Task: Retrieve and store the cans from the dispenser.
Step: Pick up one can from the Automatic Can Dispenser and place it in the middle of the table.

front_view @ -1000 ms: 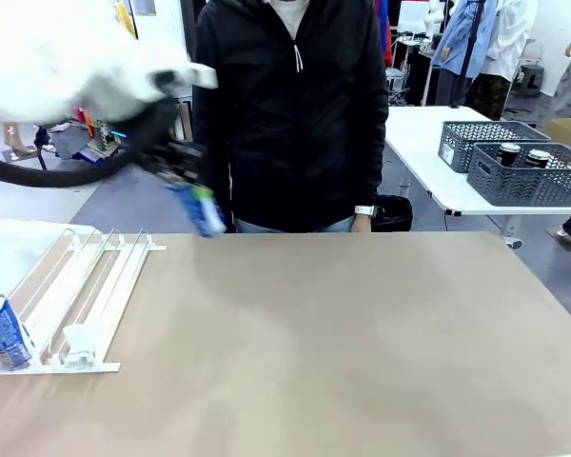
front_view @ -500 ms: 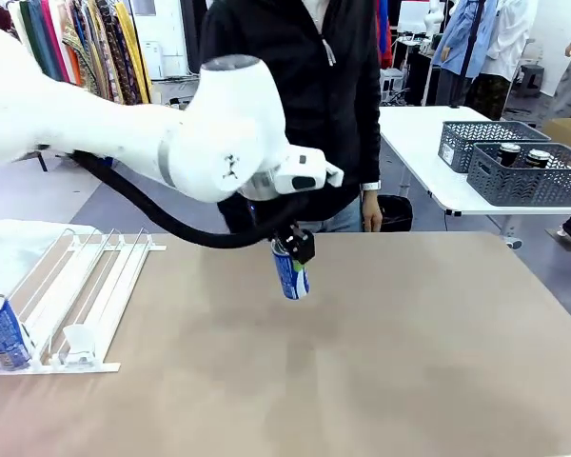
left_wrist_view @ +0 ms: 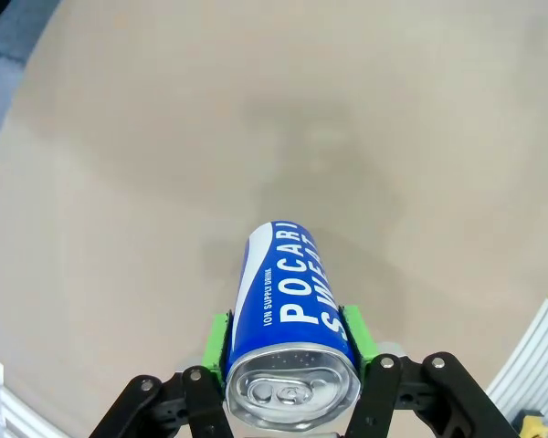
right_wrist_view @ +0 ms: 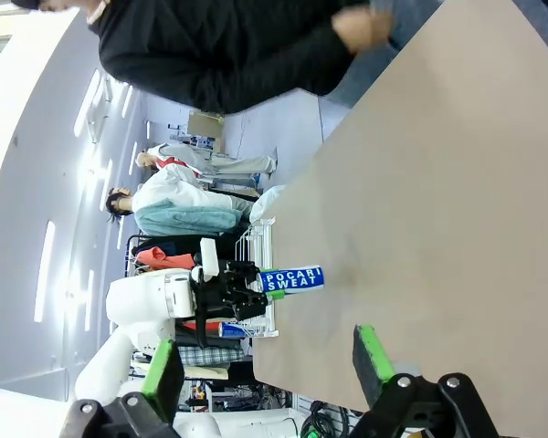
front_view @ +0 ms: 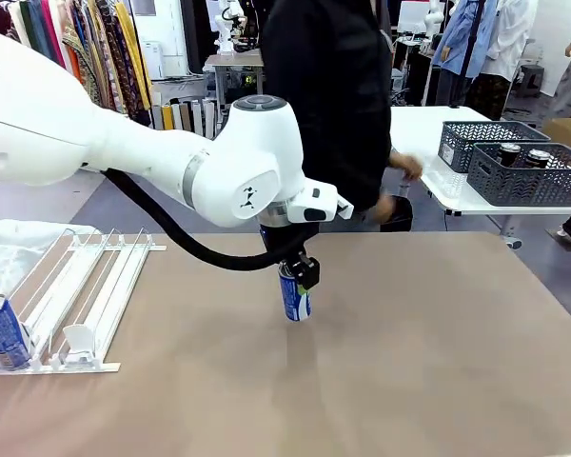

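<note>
Here, one can (front_view: pixel 2 331) in dispenser (front_view: pixel 110 288)

Left hand (front_view: pixel 295 278) is mostly hidden under its own wrist, and it covers the top of the can (front_view: pixel 296 300). Dispenser (front_view: pixel 86 295), left of the can, is cut off at the frame edge. Person's hand (front_view: pixel 406 168), beyond the can, is motion-blurred.
</note>
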You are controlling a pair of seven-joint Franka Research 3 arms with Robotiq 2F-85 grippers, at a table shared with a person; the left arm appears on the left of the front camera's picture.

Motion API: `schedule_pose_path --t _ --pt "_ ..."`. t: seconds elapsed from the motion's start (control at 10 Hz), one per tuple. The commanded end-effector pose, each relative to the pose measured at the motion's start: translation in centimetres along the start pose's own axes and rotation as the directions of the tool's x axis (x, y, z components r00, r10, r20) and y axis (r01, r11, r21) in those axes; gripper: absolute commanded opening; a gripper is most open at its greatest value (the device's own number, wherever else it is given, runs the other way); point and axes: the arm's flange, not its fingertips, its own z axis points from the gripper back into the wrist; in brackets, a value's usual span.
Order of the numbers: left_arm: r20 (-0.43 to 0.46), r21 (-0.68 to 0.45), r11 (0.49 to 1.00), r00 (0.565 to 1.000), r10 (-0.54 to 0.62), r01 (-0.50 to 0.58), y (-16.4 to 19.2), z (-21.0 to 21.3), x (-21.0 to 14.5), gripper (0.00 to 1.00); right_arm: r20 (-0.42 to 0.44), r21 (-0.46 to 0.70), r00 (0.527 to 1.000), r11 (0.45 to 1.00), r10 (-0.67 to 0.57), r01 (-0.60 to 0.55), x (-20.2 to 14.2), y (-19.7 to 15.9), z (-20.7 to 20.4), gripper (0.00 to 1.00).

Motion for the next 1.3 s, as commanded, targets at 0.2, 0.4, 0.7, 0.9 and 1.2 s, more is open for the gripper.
schedule_pose_path --t 0.2,0.4,0.7,0.9,1.2 --pt "-0.018 -0.007 0.999 0.998 -0.052 0.052 -1.1 -0.9 0.8 0.00 0.006 0.018 1.000 1.000 -0.002 0.002 0.0 0.3 0.0 1.00" --pt "-0.029 -0.007 0.999 0.998 -0.055 0.054 -1.2 -1.2 0.9 0.24 0.006 0.018 1.000 1.000 -0.002 0.002 0.0 0.3 0.0 1.00" --pt "-0.028 -0.007 0.999 0.998 -0.054 0.053 -1.3 -0.7 0.9 1.00 0.006 0.018 1.000 1.000 -0.002 0.002 0.0 0.3 0.0 1.00" --pt "0.032 0.024 1.000 0.999 -0.005 0.004 -0.3 2.5 0.6 1.00 0.006 0.018 1.000 1.000 -0.002 0.002 0.0 0.3 0.0 1.00" --pt "0.080 -0.004 0.995 0.991 0.103 -0.103 3.1 13.6 -5.2 1.00 0.006 0.018 1.000 1.000 -0.002 0.002 0.0 0.3 0.0 1.00"
